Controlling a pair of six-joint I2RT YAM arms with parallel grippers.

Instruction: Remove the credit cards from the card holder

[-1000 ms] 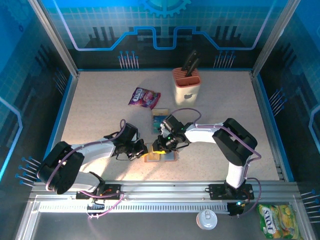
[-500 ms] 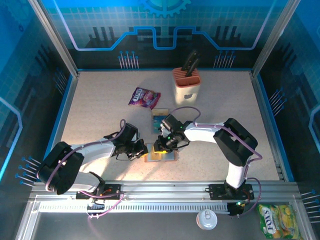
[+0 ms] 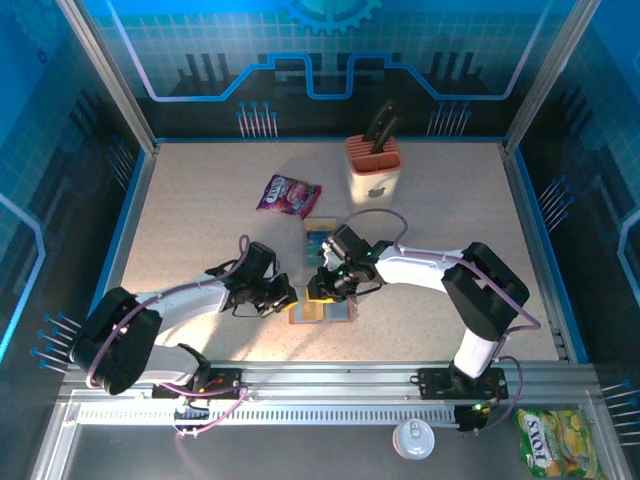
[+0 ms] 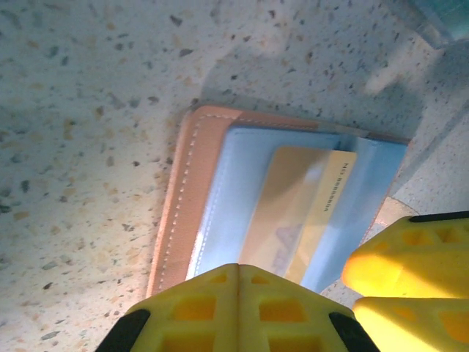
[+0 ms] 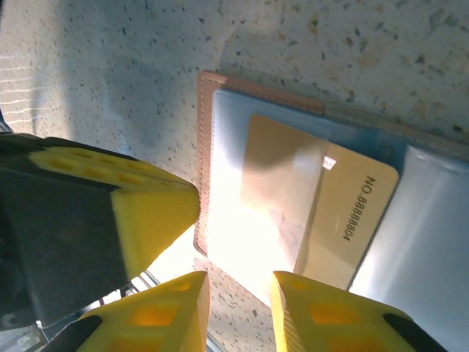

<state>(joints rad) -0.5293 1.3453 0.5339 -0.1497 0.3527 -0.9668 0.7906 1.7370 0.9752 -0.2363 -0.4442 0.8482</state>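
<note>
The card holder [image 3: 335, 314] lies open on the table, with a brown stitched rim [image 4: 182, 192] and grey-blue inner faces [image 5: 227, 154]. A tan credit card [image 4: 308, 205] printed with a number [image 5: 355, 220] sits half inside its clear sleeve. My left gripper [image 3: 285, 297] is shut, its joined yellow tips [image 4: 238, 270] over the holder's near edge. My right gripper [image 3: 318, 292] hovers at the holder's edge, slightly open [image 5: 238, 301], nothing between its fingers. A clear box with teal in it stands on the table beyond the holder.
A purple snack packet [image 3: 288, 194] lies at the back left of the holder. A beige knife block [image 3: 373, 170] with an orange top stands behind it. A green packet [image 3: 555, 440] and a white cup lid [image 3: 413, 437] sit off the table at the front right.
The right arm's elbow has swung right and a little nearer. Both grippers stay at the card holder, hardly moved.
</note>
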